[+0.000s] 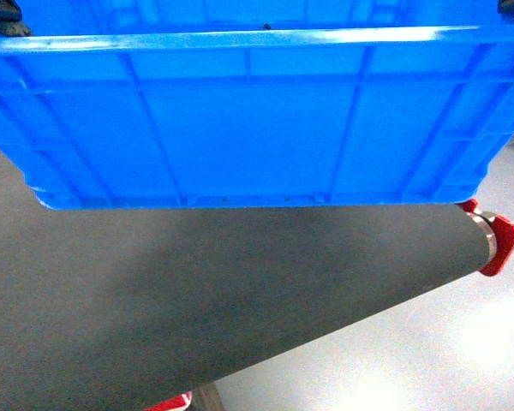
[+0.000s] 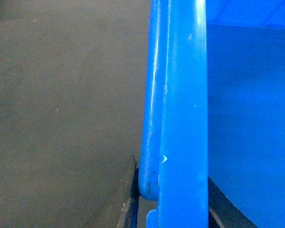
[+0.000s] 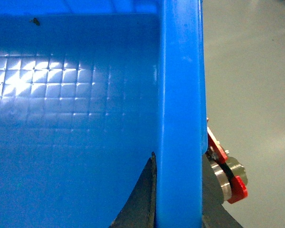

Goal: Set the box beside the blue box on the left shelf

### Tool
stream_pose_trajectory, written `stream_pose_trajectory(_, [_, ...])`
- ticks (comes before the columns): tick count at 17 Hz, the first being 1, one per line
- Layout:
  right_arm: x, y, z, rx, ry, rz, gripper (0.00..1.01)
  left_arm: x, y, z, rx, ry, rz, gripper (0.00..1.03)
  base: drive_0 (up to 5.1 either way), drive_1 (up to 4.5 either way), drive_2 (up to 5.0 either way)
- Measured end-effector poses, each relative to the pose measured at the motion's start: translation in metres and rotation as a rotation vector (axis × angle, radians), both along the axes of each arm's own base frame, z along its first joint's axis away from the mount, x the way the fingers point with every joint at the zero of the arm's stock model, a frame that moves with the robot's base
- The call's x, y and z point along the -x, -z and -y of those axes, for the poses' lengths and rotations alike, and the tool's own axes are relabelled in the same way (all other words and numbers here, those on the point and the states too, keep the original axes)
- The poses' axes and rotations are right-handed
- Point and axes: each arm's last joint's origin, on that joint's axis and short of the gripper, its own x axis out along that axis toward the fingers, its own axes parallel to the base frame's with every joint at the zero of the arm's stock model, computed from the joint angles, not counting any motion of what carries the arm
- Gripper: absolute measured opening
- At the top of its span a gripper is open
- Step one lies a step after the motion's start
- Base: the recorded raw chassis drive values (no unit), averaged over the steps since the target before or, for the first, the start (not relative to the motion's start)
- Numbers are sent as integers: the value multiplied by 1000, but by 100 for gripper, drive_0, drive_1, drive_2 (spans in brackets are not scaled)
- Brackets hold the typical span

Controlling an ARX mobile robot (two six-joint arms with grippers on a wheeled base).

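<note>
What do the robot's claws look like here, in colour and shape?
Little shows. The left claw has flat, dark, nearly black fingers that taper to a tip. The fingers of the right claw look the same. No cables or markings are visible.

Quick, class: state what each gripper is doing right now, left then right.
Left gripper: shut on the rim of the box, a finger on each side.
Right gripper: shut on the box's opposite rim, fingers either side.
</note>
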Motion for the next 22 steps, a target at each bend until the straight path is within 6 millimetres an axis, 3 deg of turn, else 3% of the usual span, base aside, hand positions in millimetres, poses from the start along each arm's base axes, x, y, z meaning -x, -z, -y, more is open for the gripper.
stream_pose_trajectory(22, [0,0,0,0,0,-2,8,0,0,0,0,0,0,20,-155,-155,-155])
